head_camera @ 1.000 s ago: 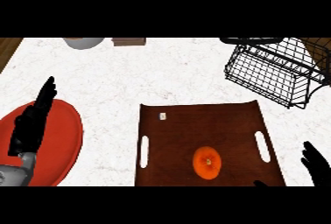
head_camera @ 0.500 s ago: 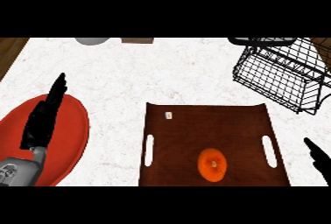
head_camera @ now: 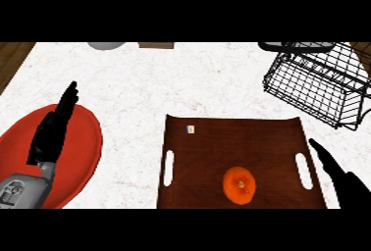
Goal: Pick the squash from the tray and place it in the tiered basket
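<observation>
The robot's right hand shows at the lower right of the head view, fingers straight and open, holding nothing; it sits just beside the right edge of a dark brown tray, close to the tray's right handle slot. The squash, a small orange fruit, lies on the tray near its front edge, a little left of that hand and not touched by it. The left hand is at the left of the view, open with fingers straight and pointing away from the robot, resting above a red plate on the white marbled counter. The black wire tiered basket stands at the far right, well apart from the squash and beyond the tray's far right corner. Judging from this, the task is at its first step: the reach toward the squash, with no grasp made. The next move likely calls for the right hand to shift left over the tray and curl its fingers around the squash, then lift it and carry it forward to the basket.
</observation>
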You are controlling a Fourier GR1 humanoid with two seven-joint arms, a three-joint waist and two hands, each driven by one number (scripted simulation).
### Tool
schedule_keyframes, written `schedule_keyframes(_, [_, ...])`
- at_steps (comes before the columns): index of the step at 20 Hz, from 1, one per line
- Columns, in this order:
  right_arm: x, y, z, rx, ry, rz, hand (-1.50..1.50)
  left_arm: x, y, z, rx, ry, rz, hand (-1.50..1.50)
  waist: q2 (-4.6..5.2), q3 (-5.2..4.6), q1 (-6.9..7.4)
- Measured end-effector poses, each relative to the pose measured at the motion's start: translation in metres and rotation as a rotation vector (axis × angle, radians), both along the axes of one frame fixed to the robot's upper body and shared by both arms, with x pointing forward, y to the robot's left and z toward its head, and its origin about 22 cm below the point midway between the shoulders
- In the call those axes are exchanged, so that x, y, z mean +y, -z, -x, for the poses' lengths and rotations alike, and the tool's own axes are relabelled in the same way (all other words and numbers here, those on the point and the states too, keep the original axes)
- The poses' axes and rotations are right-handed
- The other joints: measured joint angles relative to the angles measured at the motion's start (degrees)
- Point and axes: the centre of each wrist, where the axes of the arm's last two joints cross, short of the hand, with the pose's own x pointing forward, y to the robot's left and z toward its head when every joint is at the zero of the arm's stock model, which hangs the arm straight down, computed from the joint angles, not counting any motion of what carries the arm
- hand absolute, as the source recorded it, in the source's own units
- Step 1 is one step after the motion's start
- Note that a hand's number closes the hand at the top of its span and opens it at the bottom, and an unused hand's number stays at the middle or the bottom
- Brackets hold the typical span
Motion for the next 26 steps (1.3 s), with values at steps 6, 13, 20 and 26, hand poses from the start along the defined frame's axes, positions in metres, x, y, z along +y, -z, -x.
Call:
schedule_keyframes(6, [0.013, 0.014, -0.015, 0.076, -0.032, 0.021, -1.5, 0.003, 0.0, -0.002, 0.002, -0.01, -0.004, 0.0, -0.19, 0.02, -0.48])
schedule_keyframes(13, [0.033, 0.031, -0.023, 0.114, -0.075, 0.049, -1.5, 0.006, 0.003, 0.001, 0.005, -0.023, -0.002, 0.0, -0.4, 0.05, -0.96])
schedule_keyframes(20, [0.049, 0.044, -0.023, 0.122, -0.098, 0.123, -1.5, 0.011, 0.002, 0.004, 0.008, -0.027, -0.003, 0.0, -0.53, 0.03, -1.47])
schedule_keyframes(26, [0.061, 0.049, -0.026, 0.112, -0.098, 0.173, -1.5, 0.011, 0.005, 0.008, 0.012, -0.03, -0.008, 0.0, -0.55, 0.06, -1.59])
